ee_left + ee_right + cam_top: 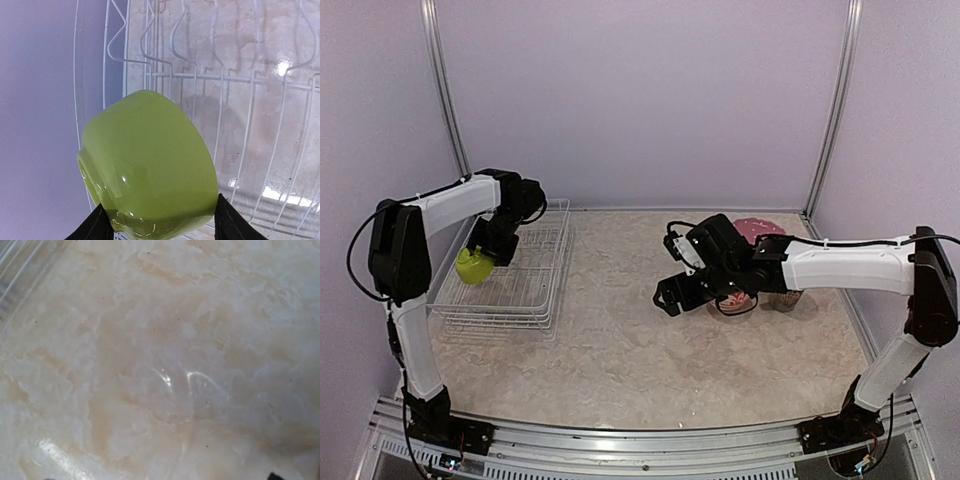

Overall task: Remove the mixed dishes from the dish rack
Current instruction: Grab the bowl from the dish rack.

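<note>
My left gripper (486, 250) is shut on the lime-green cup (472, 266) and holds it above the left part of the white wire dish rack (538, 292). In the left wrist view the cup (150, 165) fills the middle, with a black fingertip (92, 227) at each side of it and the rack's wires (225, 75) behind. No other dish shows in the rack. My right gripper (673, 294) is open and empty, low over the table at the middle. The right wrist view shows marbled tabletop (160, 360) and a bit of the rack at the top left.
Unloaded dishes stand at the back right behind my right arm: a pink polka-dot plate (760, 227), a small white-and-red bowl (735, 302) and a cup-like piece (785, 299). Purple walls close in the table on three sides.
</note>
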